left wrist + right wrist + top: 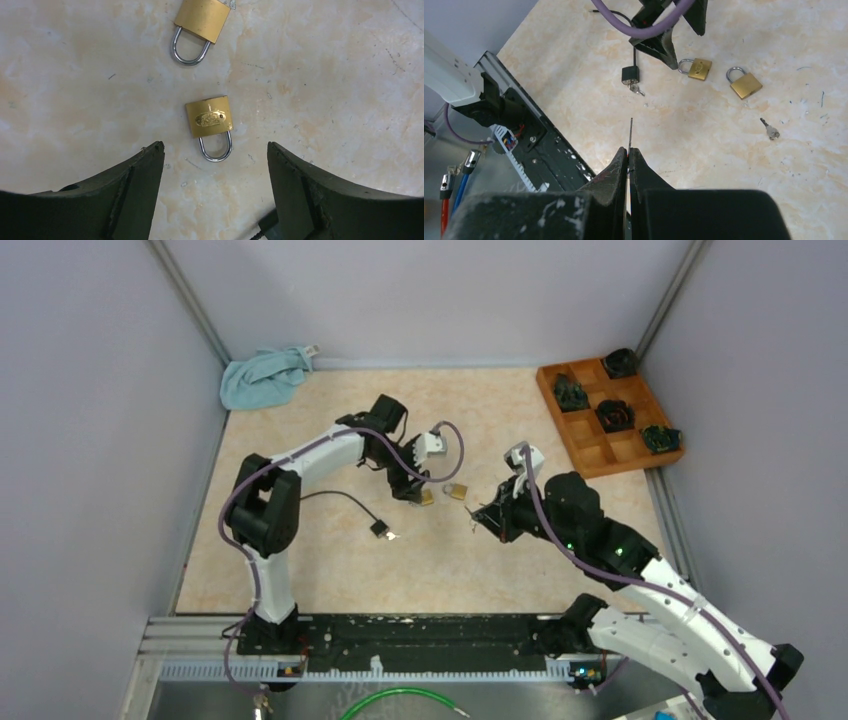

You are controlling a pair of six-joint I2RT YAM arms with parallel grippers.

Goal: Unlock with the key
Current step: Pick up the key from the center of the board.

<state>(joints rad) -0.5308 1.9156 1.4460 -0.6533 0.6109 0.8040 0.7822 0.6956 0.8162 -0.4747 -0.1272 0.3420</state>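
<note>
Black cable lock (380,529) lies left of centre on the worktop (330,575), and a second padlock (202,20) sits at the top of the left wrist view. The nearer padlock (210,116) lies flat between the tips of your wide-open, empty left gripper (215,149). Your right gripper (629,152) is clamped on the key (630,132).

Top cam: fixed, high behind the 2 arm bases, looks down and forward over the whole table (330,570). Left wrist cam: straight down, very close to the tabletop, left fingers (135,195) at its bottom edge. Right wrist cam: higher, oblique, sights past the right fingers (614,175) across the table toward the left arm (300,455). All 3 views share the 2 padlocks (456,491).
</note>
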